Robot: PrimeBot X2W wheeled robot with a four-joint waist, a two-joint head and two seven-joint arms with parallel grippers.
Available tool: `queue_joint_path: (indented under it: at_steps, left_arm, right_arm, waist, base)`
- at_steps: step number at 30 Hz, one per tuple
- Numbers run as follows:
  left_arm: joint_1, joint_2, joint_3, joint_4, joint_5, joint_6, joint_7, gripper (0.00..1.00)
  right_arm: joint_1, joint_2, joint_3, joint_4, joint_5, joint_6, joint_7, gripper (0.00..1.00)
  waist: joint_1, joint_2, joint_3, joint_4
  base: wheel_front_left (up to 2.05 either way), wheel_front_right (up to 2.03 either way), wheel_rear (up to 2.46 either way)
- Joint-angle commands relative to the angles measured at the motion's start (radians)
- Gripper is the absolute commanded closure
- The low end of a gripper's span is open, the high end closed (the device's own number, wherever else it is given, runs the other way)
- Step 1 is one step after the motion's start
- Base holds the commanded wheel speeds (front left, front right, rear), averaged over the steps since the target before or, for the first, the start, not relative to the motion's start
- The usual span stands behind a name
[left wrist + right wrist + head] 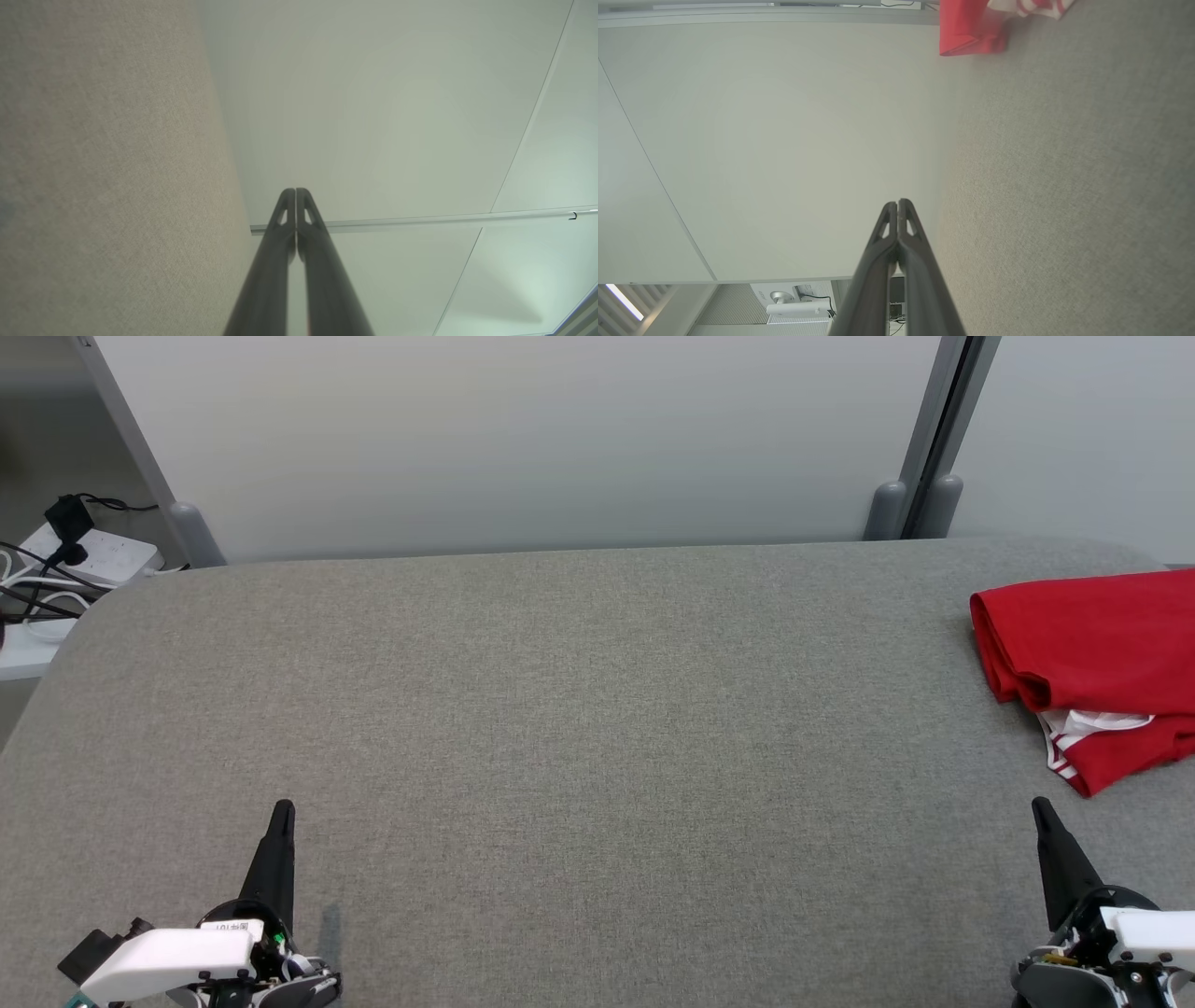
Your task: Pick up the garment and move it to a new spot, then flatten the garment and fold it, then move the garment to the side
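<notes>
Head view had a white power strip at far left, off the grey table. The left gripper sat low left, fingers pressed together, empty. The right gripper sat low right, likewise closed on nothing. Past it, the red garment lay folded over at the table's right edge.

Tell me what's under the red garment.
The red garment lies on the grey table. A white striped part peeks from under its top fold; anything else beneath is covered.
</notes>
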Motion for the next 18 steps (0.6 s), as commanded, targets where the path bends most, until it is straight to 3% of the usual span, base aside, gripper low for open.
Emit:
queue_joint_path:
  at_steps: [1, 18]
  left_arm:
    - [-0.055, 0.018, 0.033, -0.022, -0.005, -0.009, 0.007, 1.00]
    - [-0.055, 0.018, 0.033, -0.022, -0.005, -0.009, 0.007, 1.00]
  right_arm:
    - [-0.043, -0.008, 0.019, -0.026, 0.001, 0.000, 0.013, 1.00]
    - [-0.043, -0.005, 0.014, -0.025, -0.003, 0.000, 0.017, 1.00]
  waist:
    - [-0.0001, 0.0000, 0.000, 0.000]
    - [-0.0001, 0.0000, 0.000, 0.000]
  base:
    - [0.00, 0.00, 0.00]
    - [0.00, 0.00, 0.00]
